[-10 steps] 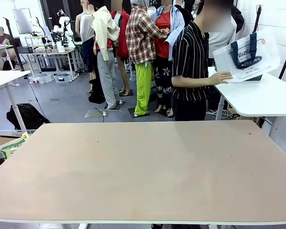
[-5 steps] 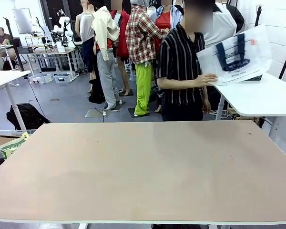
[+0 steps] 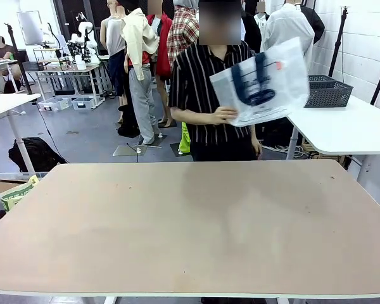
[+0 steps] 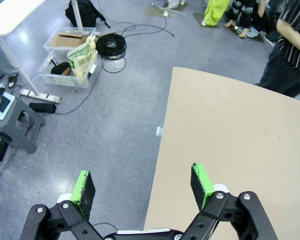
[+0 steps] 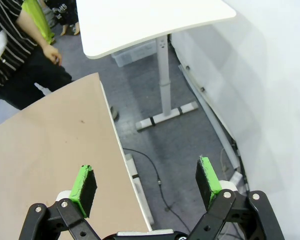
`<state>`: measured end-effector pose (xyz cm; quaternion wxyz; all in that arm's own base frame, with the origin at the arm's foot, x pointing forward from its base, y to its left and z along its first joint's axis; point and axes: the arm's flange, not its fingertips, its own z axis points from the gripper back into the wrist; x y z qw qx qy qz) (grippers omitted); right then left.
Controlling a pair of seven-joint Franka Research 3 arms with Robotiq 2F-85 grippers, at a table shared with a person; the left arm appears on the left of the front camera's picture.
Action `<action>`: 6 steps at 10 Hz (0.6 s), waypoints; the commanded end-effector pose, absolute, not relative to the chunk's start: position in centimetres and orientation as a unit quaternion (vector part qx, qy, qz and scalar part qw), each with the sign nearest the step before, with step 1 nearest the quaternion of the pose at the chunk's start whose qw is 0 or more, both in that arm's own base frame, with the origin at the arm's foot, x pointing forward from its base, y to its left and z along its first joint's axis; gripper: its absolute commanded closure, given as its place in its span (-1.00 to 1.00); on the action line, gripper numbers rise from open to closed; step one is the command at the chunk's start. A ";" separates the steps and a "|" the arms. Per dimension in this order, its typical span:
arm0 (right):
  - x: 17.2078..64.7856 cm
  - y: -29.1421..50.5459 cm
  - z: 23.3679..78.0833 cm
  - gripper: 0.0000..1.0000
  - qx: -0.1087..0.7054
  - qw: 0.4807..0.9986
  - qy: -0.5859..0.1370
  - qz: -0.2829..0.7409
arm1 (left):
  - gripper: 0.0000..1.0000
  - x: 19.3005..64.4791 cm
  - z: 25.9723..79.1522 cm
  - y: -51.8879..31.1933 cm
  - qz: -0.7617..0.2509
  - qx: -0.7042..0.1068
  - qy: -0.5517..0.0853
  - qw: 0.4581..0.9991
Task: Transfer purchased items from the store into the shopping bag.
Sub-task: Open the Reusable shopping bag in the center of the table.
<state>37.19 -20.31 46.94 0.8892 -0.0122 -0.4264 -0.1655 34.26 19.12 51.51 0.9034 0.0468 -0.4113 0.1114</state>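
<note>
Person turns with shopping bag (image 3: 259, 82) to face the robot's table

Front view: at top centre, behind the tan table (image 3: 190, 240), a person in a striped shirt holds the translucent bag at chest height with one hand (image 3: 225, 115). The bag's print is too blurred to read, and it covers part of the torso. The dark basket (image 3: 328, 91) sits on the white side table (image 3: 354, 130) at upper right, its contents impossible to make out. A second ago the person stood side-on at that table, the bag covering the basket. Left wrist view: the left gripper (image 4: 141, 184), jaws wide apart and holding nothing, hangs over the table's edge and the grey floor. The person is cut off at upper right. Right wrist view: the right gripper (image 5: 146, 181), jaws likewise apart and empty, hangs past the table's edge.
</note>
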 end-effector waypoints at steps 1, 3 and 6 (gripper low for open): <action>37.0 -20.3 46.9 -1.00 -0.012 0.891 -0.422 -0.165 | -1.00 34.1 51.4 19.5 0.105 0.049 -0.410 0.905; 37.0 -20.3 46.9 -1.00 -0.012 0.891 -0.422 -0.165 | -1.00 34.1 51.4 19.5 0.105 0.049 -0.410 0.905; 37.0 -20.3 46.9 -1.00 -0.012 0.891 -0.422 -0.165 | -1.00 34.1 51.4 19.5 0.105 0.049 -0.410 0.905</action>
